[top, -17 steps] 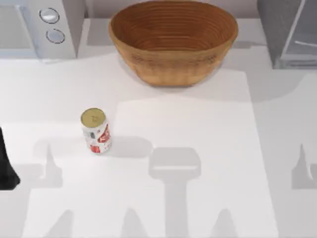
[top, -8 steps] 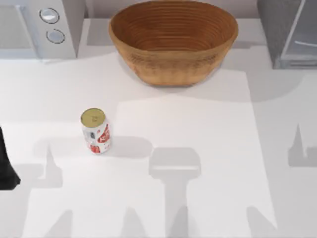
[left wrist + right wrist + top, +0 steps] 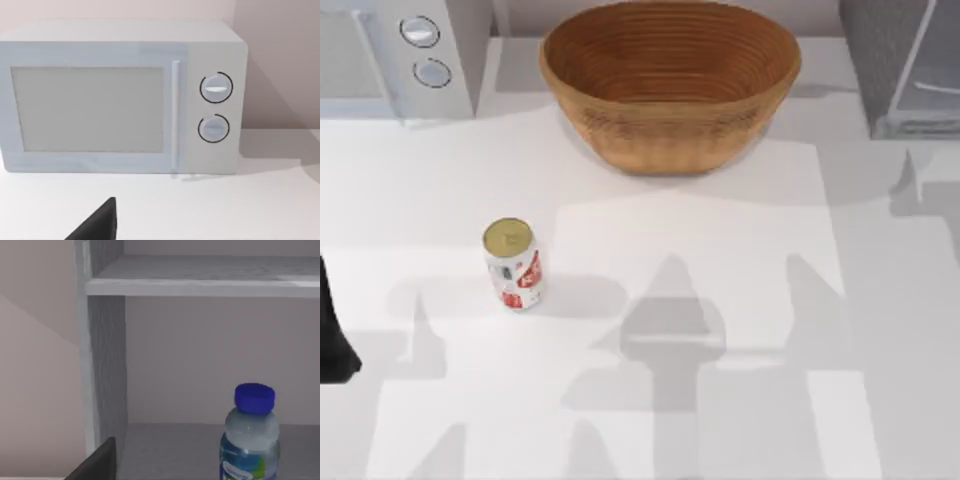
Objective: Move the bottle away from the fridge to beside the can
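bottle inside open fridge, can alone on table

the small clear plastic bottle with a blue cap and blue-green label (image 3: 250,437) stood upright on the lower floor of the large dark grey boxy fridge (image 3: 102,365), under a pale shelf, seen in the right wrist view. it sat well inside the compartment, apart from the grey side wall. nothing was touching it.

in the top view the fridge (image 3: 905,65) stood at the table's far right corner. the short drink can with a gold top and red and white printed side (image 3: 512,264) stood upright on the left part of the white table (image 3: 720,250), well apart from the fridge. the wide woven brown basket (image 3: 668,80) sat at the far middle, between the fridge and the white boxy microwave with two round knobs (image 3: 400,55) at the far left corner.

the left arm (image 3: 332,330) showed as a dark shape at the table's left edge, near the can but not touching it. a dark finger (image 3: 97,222) of the left gripper showed in the left wrist view, facing the microwave (image 3: 120,97); cannot tell if apart or together.

a dark finger (image 3: 97,462) of the right gripper showed in the right wrist view, pointed into the fridge, short of the bottle; cannot tell its state either.
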